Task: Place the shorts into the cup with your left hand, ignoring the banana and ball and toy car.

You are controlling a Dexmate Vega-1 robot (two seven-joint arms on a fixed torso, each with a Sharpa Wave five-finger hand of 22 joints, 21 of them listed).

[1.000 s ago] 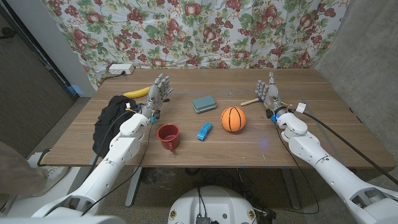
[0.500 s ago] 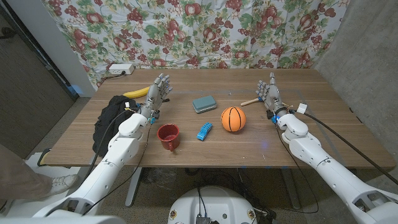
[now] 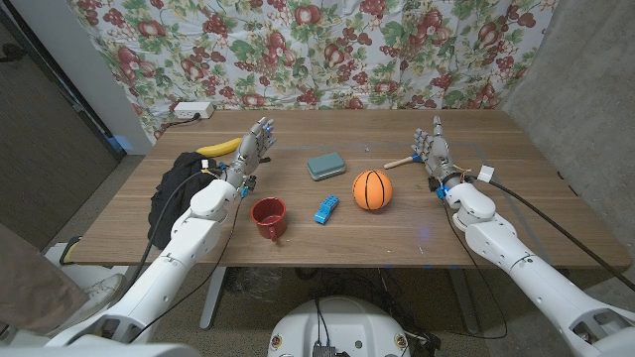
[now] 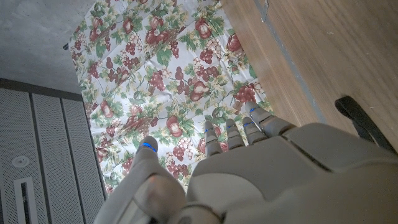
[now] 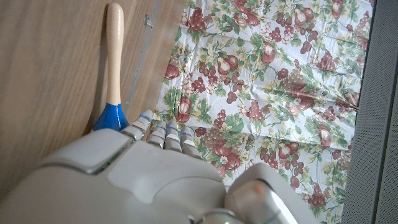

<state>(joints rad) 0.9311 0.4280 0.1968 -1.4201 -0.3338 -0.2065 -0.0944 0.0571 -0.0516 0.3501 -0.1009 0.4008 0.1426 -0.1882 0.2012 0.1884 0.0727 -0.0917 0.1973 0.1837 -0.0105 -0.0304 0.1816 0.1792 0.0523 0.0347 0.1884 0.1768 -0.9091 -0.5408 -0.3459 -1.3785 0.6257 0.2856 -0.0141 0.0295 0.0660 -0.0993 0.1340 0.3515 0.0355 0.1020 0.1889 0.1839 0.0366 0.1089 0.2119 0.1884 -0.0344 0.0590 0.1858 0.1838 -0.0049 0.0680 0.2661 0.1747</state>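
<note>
The left hand (image 3: pixel 255 151) stands empty, fingers spread, beside the crumpled black shorts (image 3: pixel 177 180); the red ceramic cup (image 3: pixel 268 217) sits nearby. The right hand (image 3: pixel 432 153) is likewise empty and spread.

We see even, fairly bright indoor light from above on the brown wooden counter (image 3: pixel 417 233), with short soft shadows under the orange ball (image 3: pixel 372 189) and red cup (image 3: pixel 268 217). The head view is sharp; the grey hand backs in both wrist views are blurred.
</note>
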